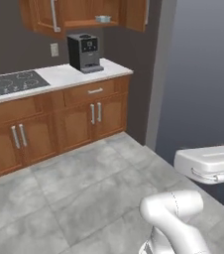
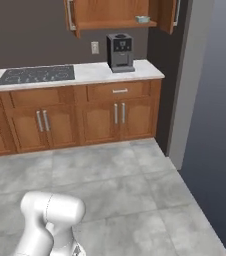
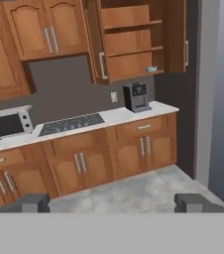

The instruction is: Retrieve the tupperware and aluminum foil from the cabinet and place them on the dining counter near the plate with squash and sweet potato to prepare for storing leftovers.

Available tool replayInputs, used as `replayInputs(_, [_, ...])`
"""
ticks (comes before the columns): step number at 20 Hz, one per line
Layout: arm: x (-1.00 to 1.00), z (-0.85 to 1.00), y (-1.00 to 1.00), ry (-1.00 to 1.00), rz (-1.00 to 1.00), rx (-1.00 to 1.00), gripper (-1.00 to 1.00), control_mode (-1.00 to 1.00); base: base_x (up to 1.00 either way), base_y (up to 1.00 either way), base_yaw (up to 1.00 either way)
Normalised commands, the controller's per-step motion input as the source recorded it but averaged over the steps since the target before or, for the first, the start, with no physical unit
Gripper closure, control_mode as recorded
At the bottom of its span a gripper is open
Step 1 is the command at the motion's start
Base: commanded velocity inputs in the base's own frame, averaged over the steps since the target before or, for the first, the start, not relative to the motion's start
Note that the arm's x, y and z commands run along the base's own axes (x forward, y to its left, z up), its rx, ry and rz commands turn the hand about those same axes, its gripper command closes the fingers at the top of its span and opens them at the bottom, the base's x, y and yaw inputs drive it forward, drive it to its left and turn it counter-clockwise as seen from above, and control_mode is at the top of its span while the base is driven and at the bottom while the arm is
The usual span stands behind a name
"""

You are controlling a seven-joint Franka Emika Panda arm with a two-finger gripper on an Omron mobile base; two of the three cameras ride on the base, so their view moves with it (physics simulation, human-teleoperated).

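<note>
Nearest the camera in the hand view, the gripper (image 3: 112, 202) shows its 2 dark fingertips (image 3: 28, 202) at the bottom corners, set wide apart with nothing between them, probably readied for a grasp. It points across bare grey floor toward the wall cabinet (image 3: 134, 42) in the upper middle, whose door stands open, likely to allow access. The tupperware (image 3: 151, 69) sits on its lowest shelf, upper right of centre, above the coffee machine (image 3: 136, 96), well apart from the hand.
</note>
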Motion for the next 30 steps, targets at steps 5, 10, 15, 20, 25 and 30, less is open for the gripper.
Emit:
replayInputs(5, [0.00,0.00,0.00,0.00,0.00,0.00,-1.00,1.00,1.00,-0.39,0.00])
replayInputs(10, [0.00,0.00,0.00,0.00,0.00,0.00,-1.00,1.00,1.00,-0.64,0.00])
replayInputs(15, [0.00,0.00,0.00,0.00,0.00,0.00,-1.00,1.00,1.00,-0.63,0.00])
replayInputs(20, [0.00,0.00,0.00,0.00,0.00,0.00,-1.00,1.00,1.00,-0.34,0.02])
replayInputs(25, [0.00,0.00,0.00,0.00,0.00,0.00,-1.00,1.00,1.00,-0.03,0.08])
replayInputs(30, [0.00,0.00,0.00,0.00,0.00,0.00,-1.00,1.00,1.00,0.00,0.10])
